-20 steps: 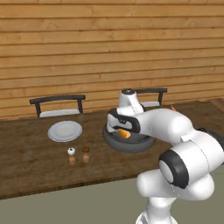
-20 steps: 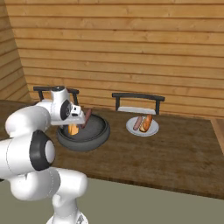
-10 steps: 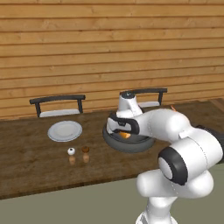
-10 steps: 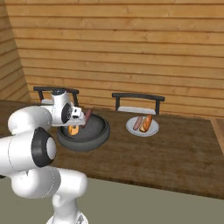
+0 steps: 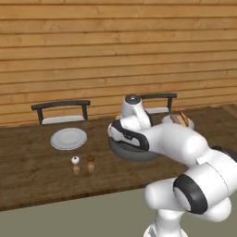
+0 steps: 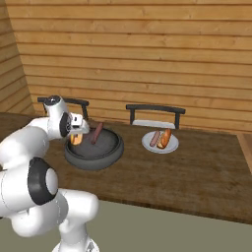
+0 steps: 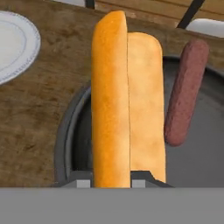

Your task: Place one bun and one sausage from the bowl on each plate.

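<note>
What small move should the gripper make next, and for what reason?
Probably a short move left, toward the bare plate. The gripper is shut on the bun above the bowl, where one sausage lies. The bare plate has neither item, so the bun likely goes there.

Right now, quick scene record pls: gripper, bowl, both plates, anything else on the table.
gripper: shut on bun, over the bowl
bowl: dark, one sausage inside
right plate: holds one bun and one sausage
left plate: bare
shakers: two, in front of left plate
chairs: two behind the table
</note>
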